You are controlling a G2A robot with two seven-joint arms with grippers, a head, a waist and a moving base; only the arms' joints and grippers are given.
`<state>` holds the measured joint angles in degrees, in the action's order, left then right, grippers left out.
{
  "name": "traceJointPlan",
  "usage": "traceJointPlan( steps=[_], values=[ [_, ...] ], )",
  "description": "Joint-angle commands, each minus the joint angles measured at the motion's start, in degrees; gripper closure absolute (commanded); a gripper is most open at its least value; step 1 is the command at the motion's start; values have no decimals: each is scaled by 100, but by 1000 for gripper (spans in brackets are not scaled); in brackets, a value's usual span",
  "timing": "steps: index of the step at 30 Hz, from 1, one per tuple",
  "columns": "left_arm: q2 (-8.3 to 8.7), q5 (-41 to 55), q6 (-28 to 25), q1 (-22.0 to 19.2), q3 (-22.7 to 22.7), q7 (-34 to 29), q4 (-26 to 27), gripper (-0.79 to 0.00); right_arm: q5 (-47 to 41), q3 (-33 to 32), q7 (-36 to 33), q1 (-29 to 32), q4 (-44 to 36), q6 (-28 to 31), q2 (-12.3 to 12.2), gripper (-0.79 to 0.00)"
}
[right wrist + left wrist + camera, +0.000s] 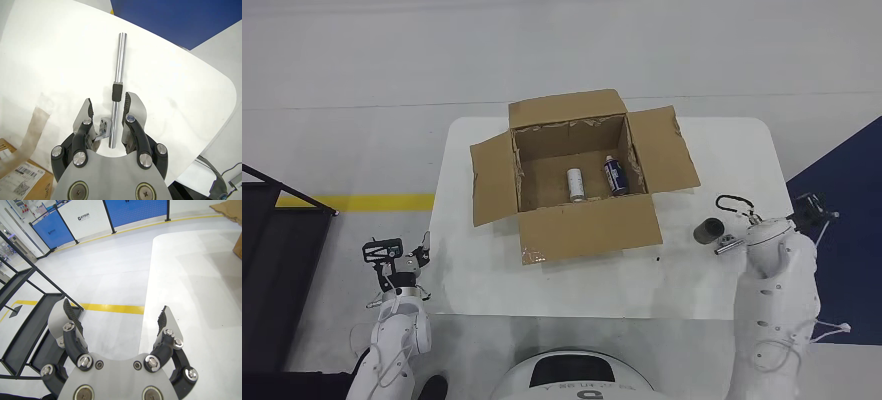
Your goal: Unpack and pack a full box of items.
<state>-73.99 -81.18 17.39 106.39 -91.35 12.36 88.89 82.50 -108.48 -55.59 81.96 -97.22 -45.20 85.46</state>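
We log white round-cornered table (482,270) on grey floor (342,60) with yellow stripe (362,202); left gripper (115,303) gapes, right gripper (108,97) unclenched astride shiny steel rod (121,56).

Bright even overhead light w/ soft shadows — table (56,56) glares white; wrist views bend at edges.

White worktop (482,270), rounded corners. Open cardboard box (587,230) planted mid-worktop toward twelve o'clock, flaps spread out flat. Over at three o'clock, near the edge, a dark cylinder (707,231). Just beside it, toward five o'clock, a shiny metal rod (121,56) with a black band, small metal block (104,126) alongside.
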Motion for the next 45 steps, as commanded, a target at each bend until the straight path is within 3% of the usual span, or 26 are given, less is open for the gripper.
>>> traceJointPlan(
  steps=[1, 18, 23, 35, 43, 45],
  values=[
    [0, 0, 0, 0, 0, 0, 0, -785, 104, -14, -28, -91, 185, 47, -14, -320],
    [0, 0, 0, 0, 0, 0, 0, -785, 523, 58, -254, -417, 782, 45, -34, -283],
    [0, 0, 0, 0, 0, 0, 0, -785, 579, 36, -211, -535, 990, -55, -32, -234],
    [0, 0, 0, 0, 0, 0, 0, -785, 711, 39, -63, -744, 1355, -218, -20, -197],
    [0, 0, 0, 0, 0, 0, 0, -785, 850, 66, -163, -852, 1559, -180, -19, -135],
    [0, 0, 0, 0, 0, 0, 0, -785, 854, 51, -177, -864, 1583, -173, -19, -83]
  ],
)
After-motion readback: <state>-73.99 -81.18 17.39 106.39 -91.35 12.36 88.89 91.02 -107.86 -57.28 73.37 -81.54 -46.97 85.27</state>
